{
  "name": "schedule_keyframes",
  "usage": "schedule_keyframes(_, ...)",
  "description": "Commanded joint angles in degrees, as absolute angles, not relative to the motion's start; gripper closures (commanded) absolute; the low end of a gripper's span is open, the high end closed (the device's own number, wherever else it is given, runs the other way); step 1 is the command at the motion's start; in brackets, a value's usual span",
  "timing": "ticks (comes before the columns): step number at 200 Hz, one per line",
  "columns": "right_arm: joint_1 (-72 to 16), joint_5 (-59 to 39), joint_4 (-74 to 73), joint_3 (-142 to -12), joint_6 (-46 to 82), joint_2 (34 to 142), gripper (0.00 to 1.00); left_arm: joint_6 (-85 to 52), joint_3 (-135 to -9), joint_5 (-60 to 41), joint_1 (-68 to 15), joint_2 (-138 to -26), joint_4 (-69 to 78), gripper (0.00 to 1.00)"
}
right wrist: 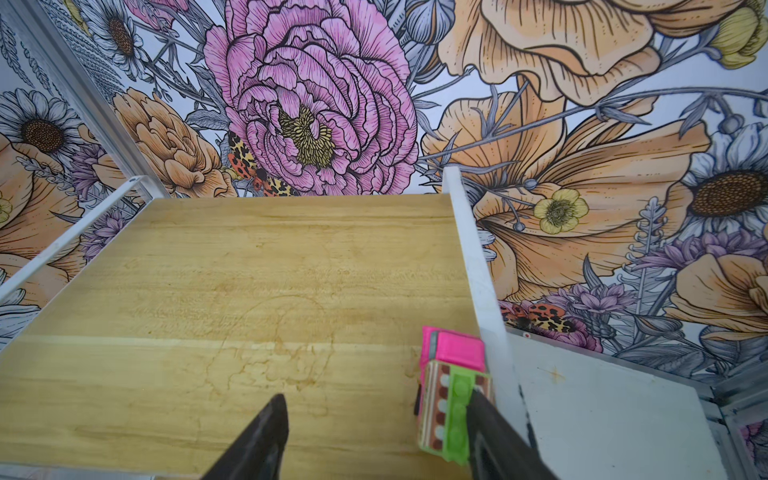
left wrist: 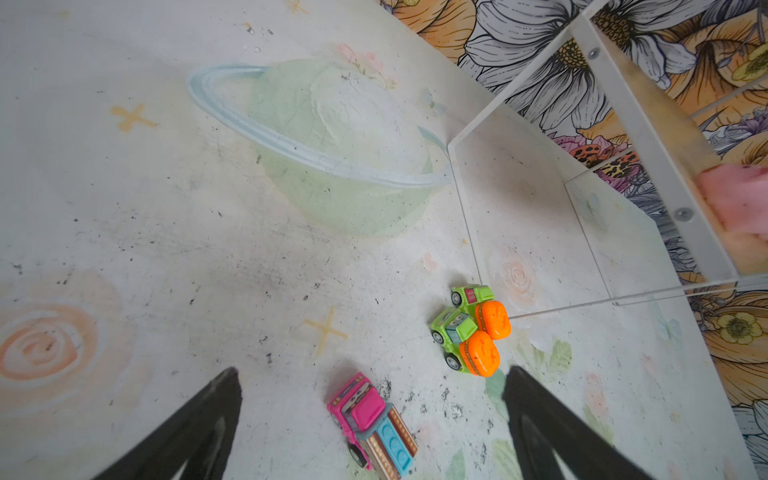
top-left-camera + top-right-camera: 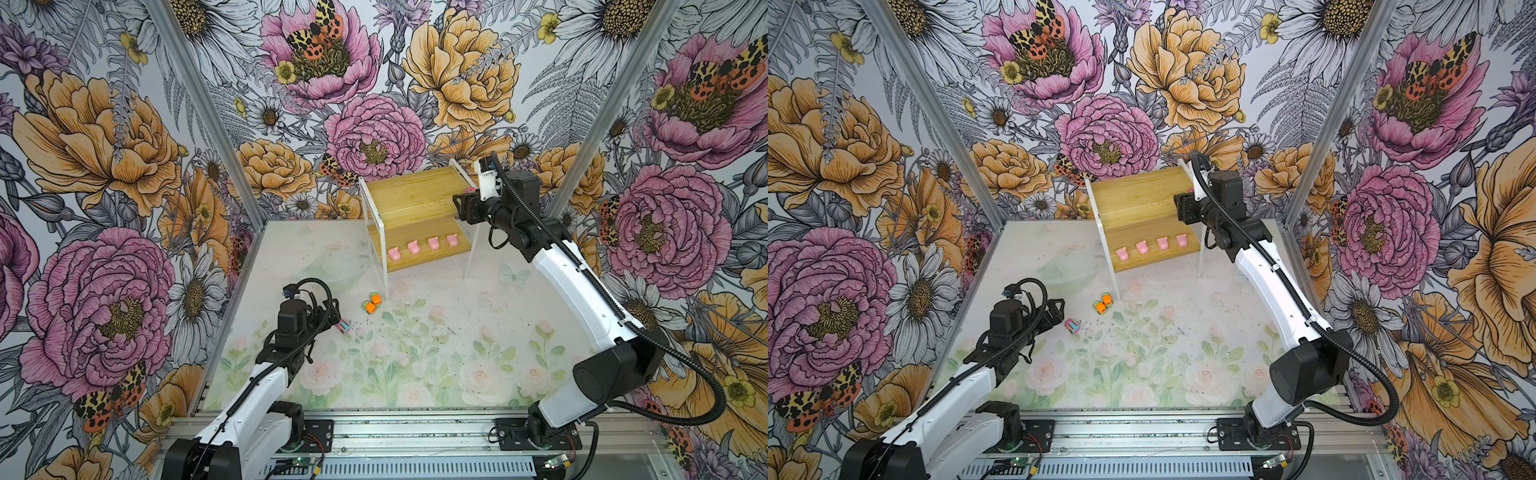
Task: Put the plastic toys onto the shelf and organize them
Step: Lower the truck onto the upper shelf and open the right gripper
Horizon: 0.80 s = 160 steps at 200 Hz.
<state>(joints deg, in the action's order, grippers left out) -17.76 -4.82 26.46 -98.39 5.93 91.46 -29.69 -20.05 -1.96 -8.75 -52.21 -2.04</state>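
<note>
— Status? Your right gripper (image 1: 376, 399) stands parted over the shelf (image 1: 249, 270), top board, with the pink-and-green car (image 1: 451, 374) against one finger.
— Your left gripper (image 2: 372, 370) is spread wide above the pink-and-blue car (image 2: 374, 428) on the table (image 2: 166, 208); four pigs (image 3: 414, 247) line the lower board.

**A:** Is there any writing, number or brand to read?

**B:** None that I can make out. The white camera housing (image 3: 487, 176) on the right arm's wrist carries a small dark marking in a top view, but it is too small to read.

**A:** And the toys?

**B:** They have printed pictures only. The pink car with the blue back (image 2: 372, 424) and the two green-and-orange cars (image 2: 478, 353) have cartoon eyes on their windscreens and patterned stripes along their sides. The pink car with the green back (image 1: 453, 390) has a row of dots on its side. There are no letters on any of them.
</note>
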Motion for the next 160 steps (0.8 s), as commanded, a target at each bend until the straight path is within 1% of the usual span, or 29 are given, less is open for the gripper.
schedule_keyframes(1,-17.47,-5.88,26.98,-98.43,5.62,93.34,0.33,-29.85,-21.15,-0.73,-9.37,-50.93,-1.10,0.01)
schedule_keyframes(44,-17.29,-5.27,26.89,-99.51,5.20,93.99,0.33,-29.25,-21.28,0.26,-9.40,-49.39,-2.70,0.01)
schedule_keyframes(90,-17.27,-7.52,26.81,-98.93,4.15,92.91,0.33,-29.29,-21.77,-0.08,-9.40,-50.92,-2.28,0.01)
schedule_keyframes(160,-17.26,-9.29,26.24,-97.31,0.89,89.47,0.28,-29.57,-22.06,-0.29,-10.06,-52.95,-0.71,0.01)
